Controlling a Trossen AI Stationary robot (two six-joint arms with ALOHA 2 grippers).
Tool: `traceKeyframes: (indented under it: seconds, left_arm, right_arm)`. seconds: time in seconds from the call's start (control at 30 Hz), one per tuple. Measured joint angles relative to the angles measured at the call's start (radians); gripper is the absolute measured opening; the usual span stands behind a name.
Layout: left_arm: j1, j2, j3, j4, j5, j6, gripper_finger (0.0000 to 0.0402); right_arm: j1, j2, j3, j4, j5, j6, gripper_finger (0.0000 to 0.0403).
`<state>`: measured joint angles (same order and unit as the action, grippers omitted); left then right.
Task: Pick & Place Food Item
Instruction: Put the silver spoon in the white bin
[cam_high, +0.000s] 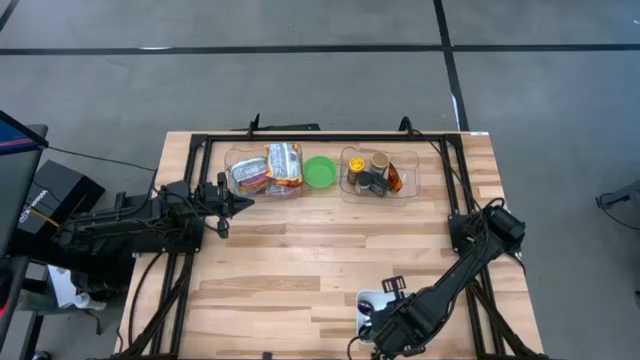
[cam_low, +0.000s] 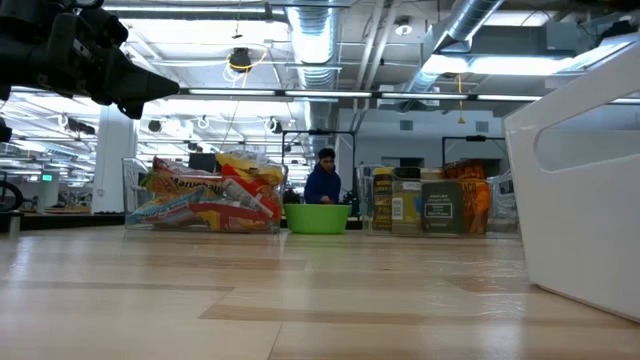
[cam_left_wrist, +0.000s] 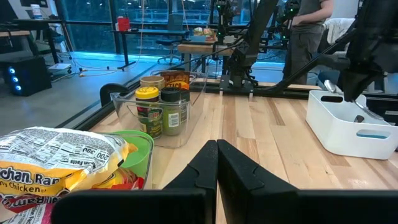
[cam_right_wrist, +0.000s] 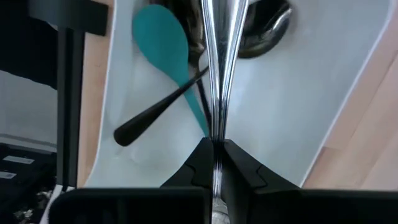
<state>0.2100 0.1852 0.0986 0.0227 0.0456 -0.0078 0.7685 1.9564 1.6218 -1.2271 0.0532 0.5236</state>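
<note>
Judged early in the task: no food lifted or placed yet. Desk (cam_high: 330, 260) mostly bare wood, with everything lined along the far edge apart from one white bin. White bin (cam_left_wrist: 348, 127) at the near edge, directly under the right pincer (cam_right_wrist: 214, 155); holds utensils, not food (teal spoon (cam_right_wrist: 163, 46), black-handled tool (cam_right_wrist: 155, 115)). Right pincer clenched on a shiny metal utensil (cam_right_wrist: 217, 68), its handle running straight out between the fingers, above the bin. Clear tub of snack bags (cam_high: 262, 172) just ahead of the left pincer (cam_high: 240, 203), slightly to one side; ramen packet (cam_left_wrist: 59, 158) near its tips. Second clear tub with jars (cam_left_wrist: 158, 115) farther beyond, past the green bowl (cam_high: 320, 171). Left pincer clenched and empty, hovering over the desk just short of the bag tub. Left to do, by this reading: open the left pincer, take a food item from one tub, carry it to its place (probably the green bowl, though not certain).
</note>
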Motion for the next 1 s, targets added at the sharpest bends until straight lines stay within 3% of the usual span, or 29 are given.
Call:
traceKeyframes:
  seconds: [1.0]
  left_arm:
    - [0.0,0.0,0.0,0.0,0.0,0.0,0.0001]
  right_arm:
    - [-0.048,0.001,-0.161,0.173,-0.029,-0.184,0.001]
